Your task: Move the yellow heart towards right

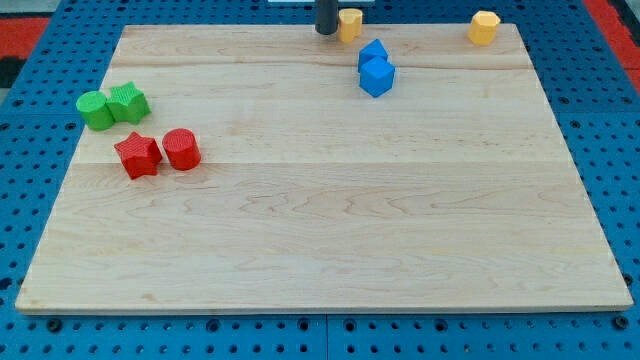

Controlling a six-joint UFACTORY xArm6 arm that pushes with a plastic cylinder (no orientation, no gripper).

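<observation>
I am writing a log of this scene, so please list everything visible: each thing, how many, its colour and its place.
yellow heart: 1, yellow, top edge near the middle, touching my tip on its right
yellow block: 1, yellow, top right corner, shape unclear
blue blocks: 2, blue, touching, below the yellow heart
green blocks: 2, green, touching, left side
red star: 1, red, left side
red cylinder: 1, red, right of the star
board: 1, pale wood
my tip: 1, dark, top edge

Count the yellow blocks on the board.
2. One yellow block sits at the top edge, touching my tip on its right; the other yellow block is near the top right corner. None seem hidden.
</observation>
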